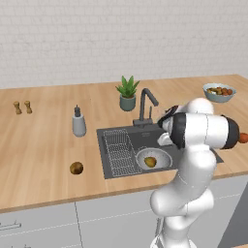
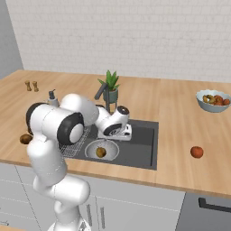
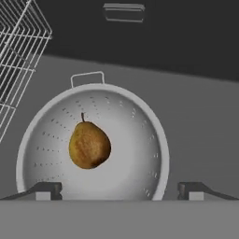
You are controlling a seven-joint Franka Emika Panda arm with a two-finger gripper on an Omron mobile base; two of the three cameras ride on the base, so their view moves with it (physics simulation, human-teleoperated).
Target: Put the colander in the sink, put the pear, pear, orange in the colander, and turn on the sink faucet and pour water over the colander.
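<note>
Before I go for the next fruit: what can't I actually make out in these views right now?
- Sink faucet lever: too small in the left base view, behind the arm in the right one.
- Fruit in the blue-grey bowl: too small to sort.
- Orange: cut by the arm and the edge in the left base view.
- Colander near rim: cut off at the hand view's bottom.

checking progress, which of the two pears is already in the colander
The pear lying inside the colander in the sink, under the open fingers. The other pear sits on the wooden counter, left of the sink.
</note>
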